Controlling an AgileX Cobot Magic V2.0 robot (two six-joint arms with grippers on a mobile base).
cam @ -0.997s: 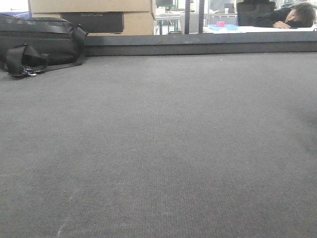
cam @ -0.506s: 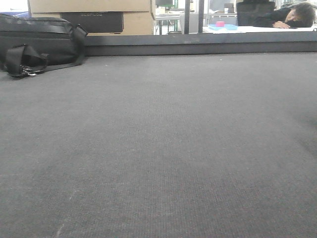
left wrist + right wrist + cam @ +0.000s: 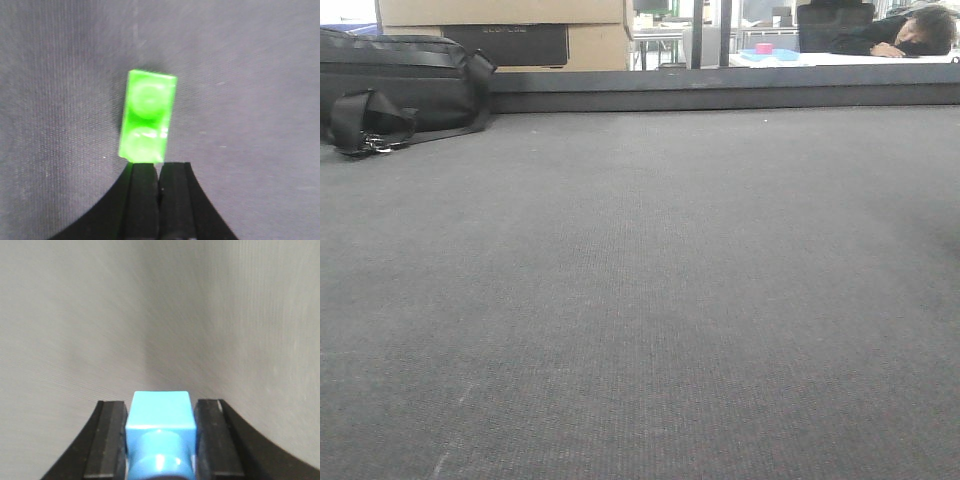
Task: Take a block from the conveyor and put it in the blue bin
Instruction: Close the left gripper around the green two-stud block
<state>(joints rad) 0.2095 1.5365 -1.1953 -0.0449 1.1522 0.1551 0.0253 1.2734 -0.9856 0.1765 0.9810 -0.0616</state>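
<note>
So, the right gripper [image 3: 160,405] is clamped on a blue block [image 3: 160,414], one finger on each side, with the belt [image 3: 225,315] a blur beyond it. The left gripper [image 3: 159,167] has its fingers pressed together with nothing between them. A green block [image 3: 147,117] lies studs-up on the belt just past the tips, and I can't tell if they touch. My read is that the grab's done on the right and the carry to the bin is the step in hand. Neither wrist view shows a blue bin, and the front view is mostly belt plus a black bag [image 3: 400,90] at far left. Next I need to find the bin, get the right arm over it, then let go.
</note>
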